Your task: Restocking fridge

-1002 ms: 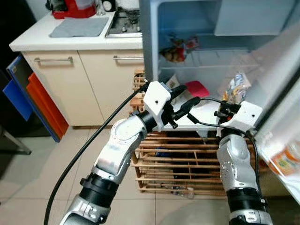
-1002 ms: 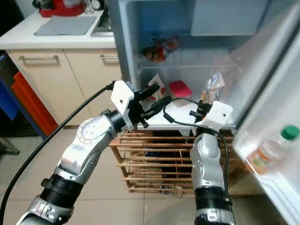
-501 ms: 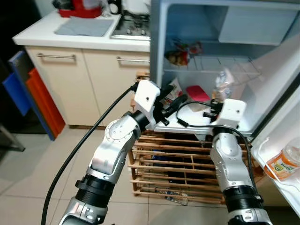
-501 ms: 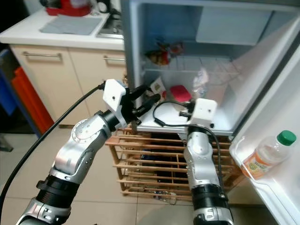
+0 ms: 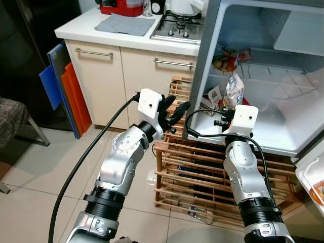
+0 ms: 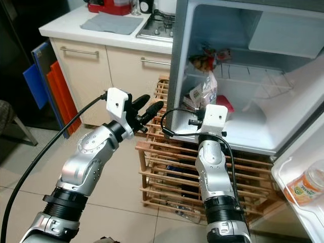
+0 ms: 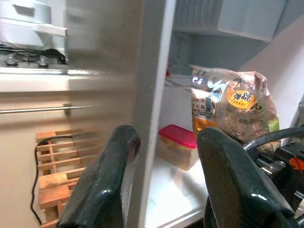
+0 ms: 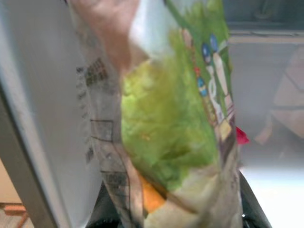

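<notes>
The snack bag (image 8: 166,118) hides the right end effector's fingers and runs past the picture's top. The bottle (image 6: 306,186) is cut off at the edge.

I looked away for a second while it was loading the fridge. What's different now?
Mostly the camera turned: the whole scene shifted, bringing more of the floor and the white cabinets into sight. The right end effector still holds the crinkly clear plastic snack bag upright at the open grey fridge. The left end effector stays open and empty beside it. Nothing was let go.
</notes>
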